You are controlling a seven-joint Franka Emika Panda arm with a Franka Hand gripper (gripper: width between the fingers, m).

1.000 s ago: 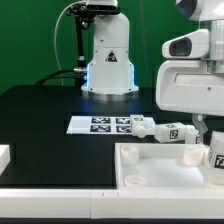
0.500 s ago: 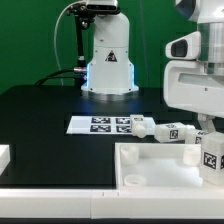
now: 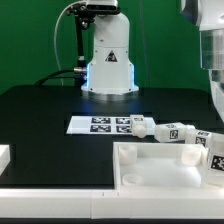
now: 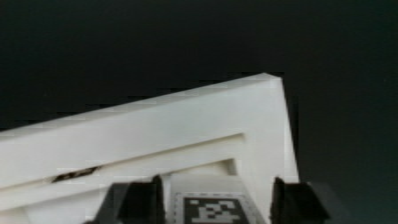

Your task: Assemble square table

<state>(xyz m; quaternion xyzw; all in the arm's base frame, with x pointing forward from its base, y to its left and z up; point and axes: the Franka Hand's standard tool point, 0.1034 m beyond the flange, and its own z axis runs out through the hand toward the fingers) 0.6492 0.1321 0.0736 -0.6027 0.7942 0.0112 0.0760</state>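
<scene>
Since 1 second ago the bulky white wrist (image 3: 212,45) has turned mostly out past the exterior view's right edge, though its leg (image 3: 216,159) has barely shifted. Leftmost, the marker board (image 3: 100,124) lies on the table (image 3: 40,110). Next, 3 loose legs (image 3: 150,127) rest just beyond the rim of the tabletop (image 3: 160,166). Rightmost, the claw (image 4: 208,203) pinches the tagged leg in a tabletop corner. Judging from this, let go of the leg, turn back, then regrip to screw it in further.

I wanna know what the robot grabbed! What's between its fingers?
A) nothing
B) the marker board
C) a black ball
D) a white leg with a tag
D: the wrist view shows a tagged white leg sitting in the gripper.
</scene>
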